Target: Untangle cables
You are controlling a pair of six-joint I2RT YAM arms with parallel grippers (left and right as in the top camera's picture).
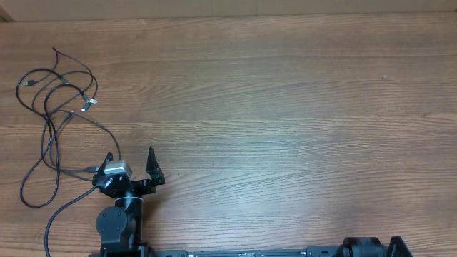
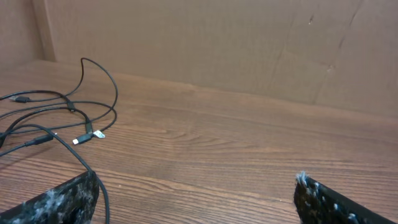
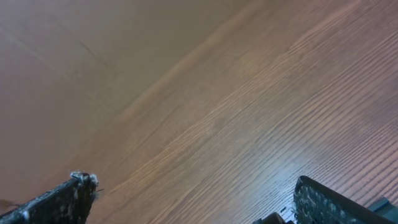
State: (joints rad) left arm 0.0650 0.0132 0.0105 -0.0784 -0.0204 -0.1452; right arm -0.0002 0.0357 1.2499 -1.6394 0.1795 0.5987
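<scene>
The left fingers (image 2: pixel 59 198) stand wide and empty, well above the surface (image 1: pixel 285 107) near its front left edge, probably set to take a strand: one cable runs just beside the outer finger. The cables (image 1: pixel 50 121) lie in a loose tangle toward the far left corner. The right fingers (image 3: pixel 336 200), also wide and empty, sit back at the front right edge.

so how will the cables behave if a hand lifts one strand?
Probably floppy: the cables lie in loose curving loops. Likely light, being so thin. Lifting one may drag others, since they cross repeatedly.
</scene>
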